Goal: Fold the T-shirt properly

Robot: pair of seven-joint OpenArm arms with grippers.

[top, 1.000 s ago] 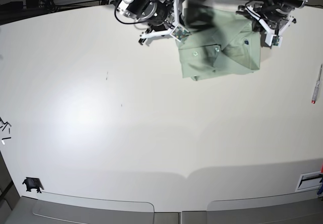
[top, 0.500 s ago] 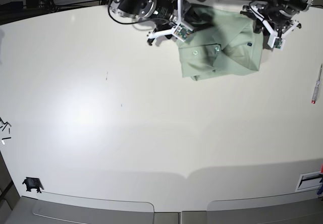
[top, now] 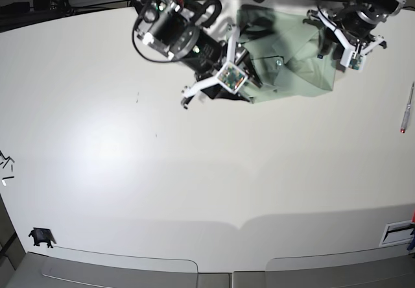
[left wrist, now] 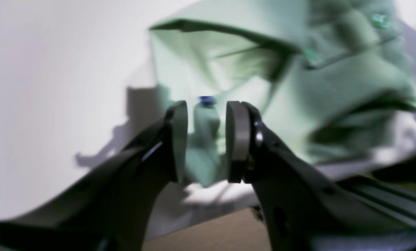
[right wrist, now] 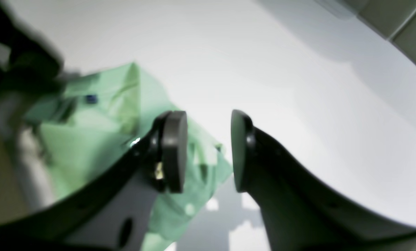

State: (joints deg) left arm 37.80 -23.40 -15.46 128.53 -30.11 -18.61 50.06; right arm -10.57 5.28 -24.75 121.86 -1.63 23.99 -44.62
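T-shirt: the pale sage-green cotton T-shirt [top: 292, 61] lies in a folded, rumpled heap at the far edge of the white worktop [top: 194, 171], toward the right of the base view
Left gripper: the left gripper [left wrist: 203, 139] has its jaws parted with a gap between the dark pads; green cloth shows behind the gap, and whether the pads touch it cannot be told from the blurred wrist picture
Right gripper: the right gripper [right wrist: 208, 150] stands with jaws apart and nothing between them, above the cloth's edge
Base view only: both arms at once, the right one reaching over the near-left corner of the heap, the left one at its far-right side; a slim pen-like tool with a red tip [top: 407, 109] well off to the right; small dark bits [top: 40, 237] near the left front corner
Left wrist view only: the shirt's folds close up, a small dark blue tag [left wrist: 206, 100] just above the pads, pale buttons on the upper right
Right wrist view only: the cloth's pointed corner below the left pad, and the other arm as a dark blur at upper left
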